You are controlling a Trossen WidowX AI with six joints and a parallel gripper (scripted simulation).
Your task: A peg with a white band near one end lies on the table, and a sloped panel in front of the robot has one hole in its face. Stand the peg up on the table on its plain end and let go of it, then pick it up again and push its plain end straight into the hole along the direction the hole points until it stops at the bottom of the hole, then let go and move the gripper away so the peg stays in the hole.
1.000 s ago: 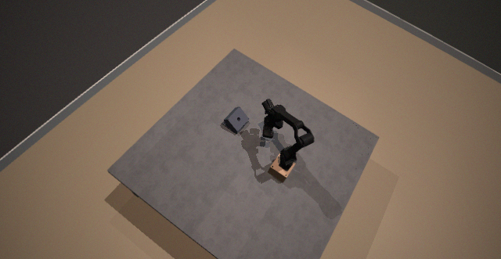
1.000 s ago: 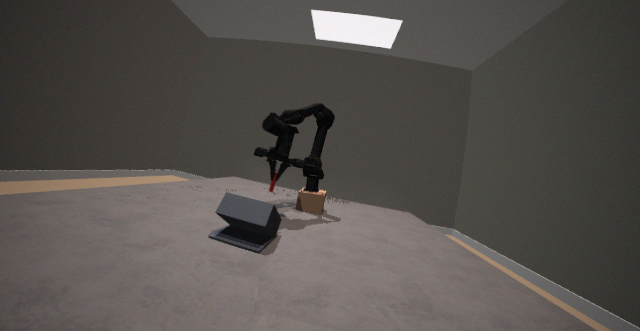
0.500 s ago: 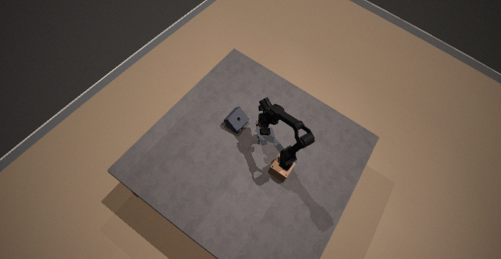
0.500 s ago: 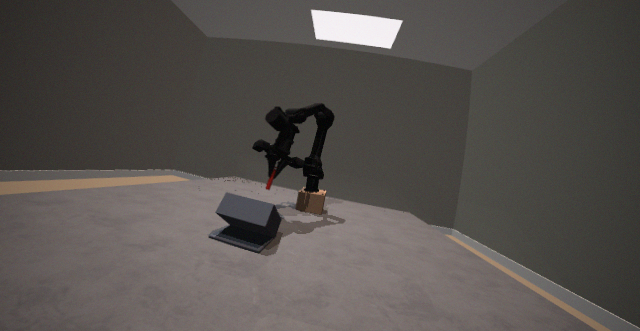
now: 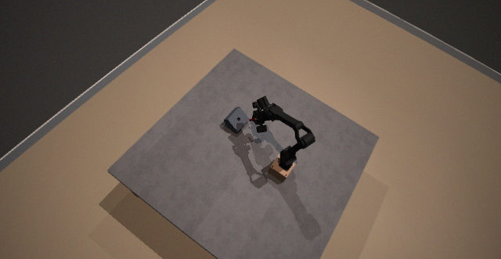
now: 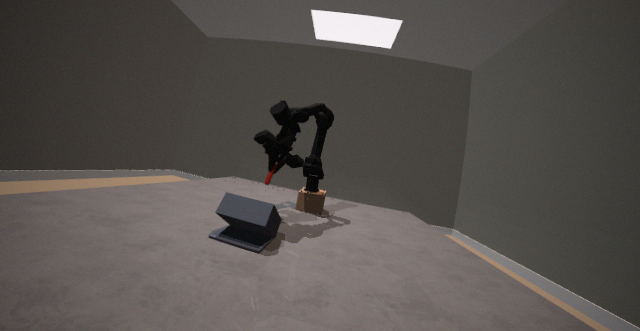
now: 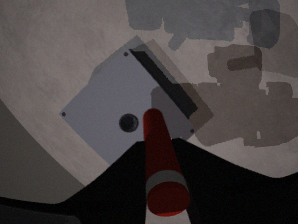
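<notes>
The red peg (image 5: 251, 120) (image 6: 270, 177) (image 7: 158, 137) is in the air, tilted. Its white band (image 7: 166, 177) is at the end nearest the wrist camera; its plain end points away toward the panel. My gripper (image 6: 274, 165) (image 7: 158, 148) is shut on the peg. The sloped grey-blue panel (image 5: 235, 113) (image 6: 247, 210) (image 7: 95, 112) stands on the table in front of the gripper. Its dark round hole (image 5: 239, 119) (image 7: 128, 123) shows just left of the peg's plain end in the wrist view. The exterior view shows the panel from behind, so its hole is hidden there.
The arm's wooden base block (image 5: 281, 169) (image 6: 311, 201) stands on the grey table (image 5: 176, 165) (image 6: 150, 266). The panel has a flat foot plate (image 6: 240, 242) on the table. Shadows of the arm fall over the table and partly over the panel's face.
</notes>
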